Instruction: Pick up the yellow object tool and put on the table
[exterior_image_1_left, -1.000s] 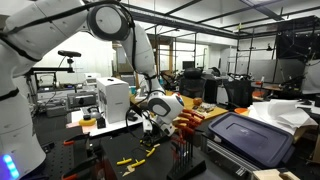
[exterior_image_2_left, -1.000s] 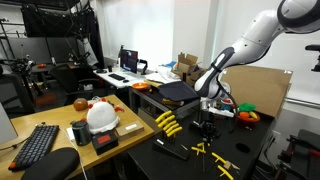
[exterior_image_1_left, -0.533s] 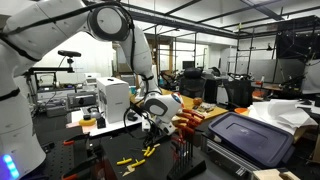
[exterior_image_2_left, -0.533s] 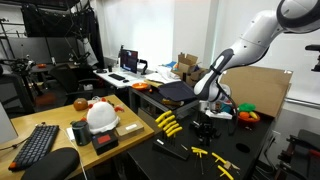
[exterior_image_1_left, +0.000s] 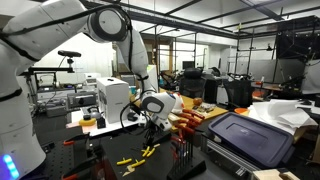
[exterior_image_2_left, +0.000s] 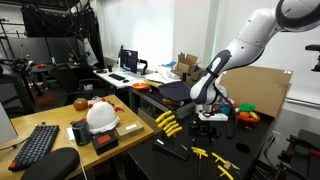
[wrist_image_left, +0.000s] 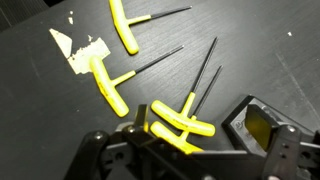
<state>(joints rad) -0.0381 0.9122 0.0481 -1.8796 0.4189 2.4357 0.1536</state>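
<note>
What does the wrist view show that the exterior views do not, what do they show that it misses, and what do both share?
Clear only in the wrist view: a white scrap and the thin black shafts of the yellow tools. Only an exterior view: the arm, a keyboard and a white helmet. Both: the yellow tools lying on the black table.
</note>
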